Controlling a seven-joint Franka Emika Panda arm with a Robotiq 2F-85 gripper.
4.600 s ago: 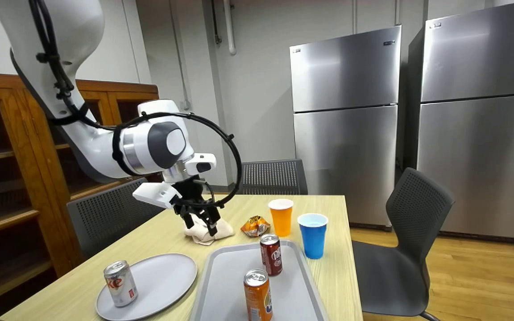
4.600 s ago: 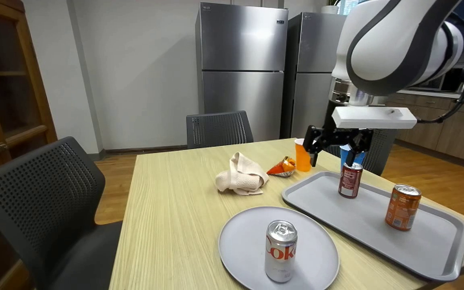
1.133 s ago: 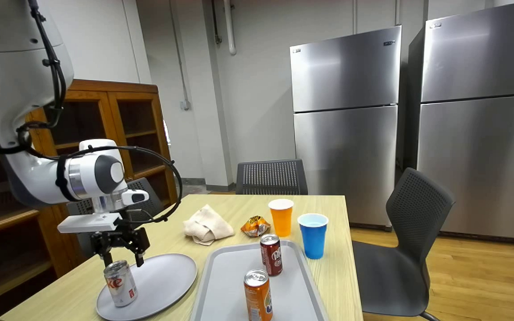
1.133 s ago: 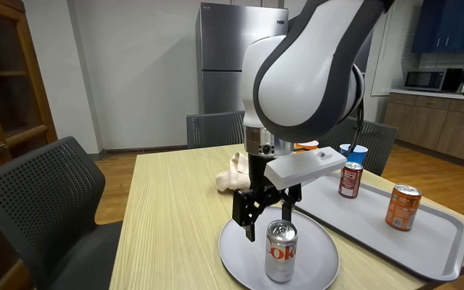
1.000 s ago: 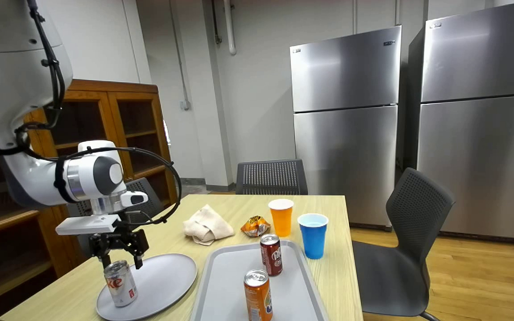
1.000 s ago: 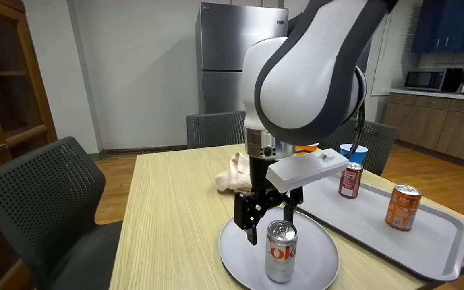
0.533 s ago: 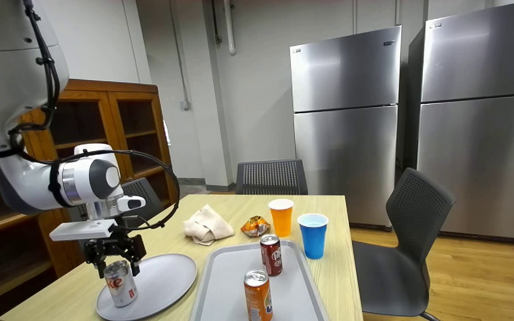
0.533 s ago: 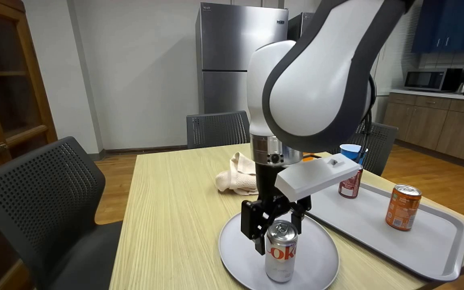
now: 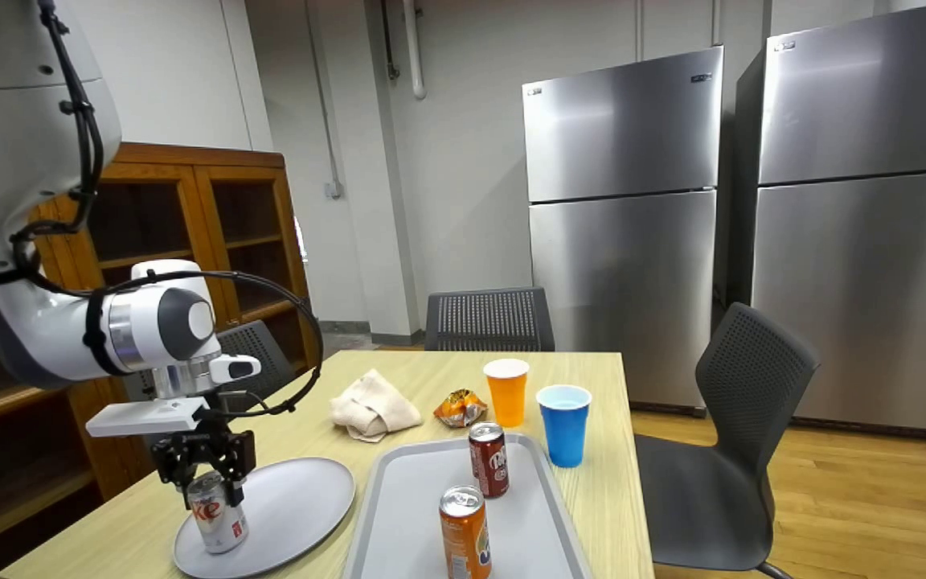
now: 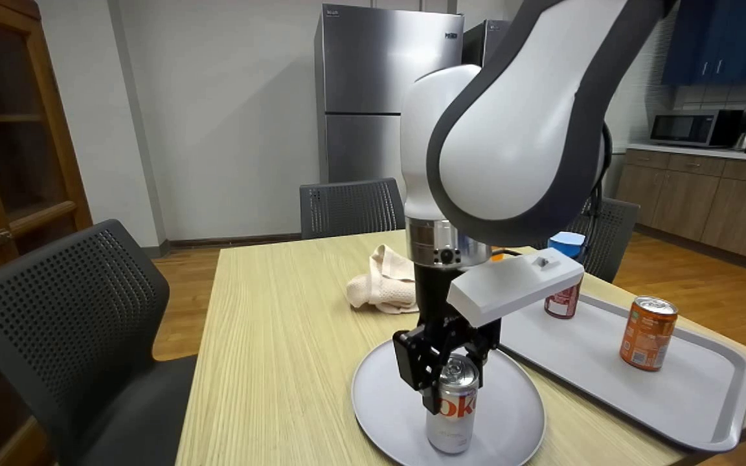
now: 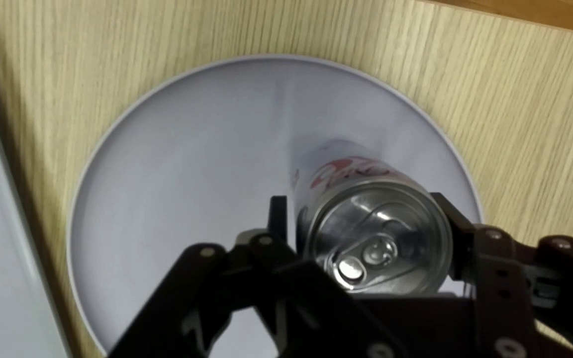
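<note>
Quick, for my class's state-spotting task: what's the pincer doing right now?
Pincer: open around the silver Coke can, a gap showing on one side.

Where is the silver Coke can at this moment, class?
In both exterior views, the silver can stands between the fingers of the hand, on the round plate, left of the tray.

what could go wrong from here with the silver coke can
The wrist view shows a gap between one finger and the silver can, so uneven closing might tip it. The hand flanks only the can's upper part, so it could slip. It stands off-centre on the plate, which might shift.
</note>
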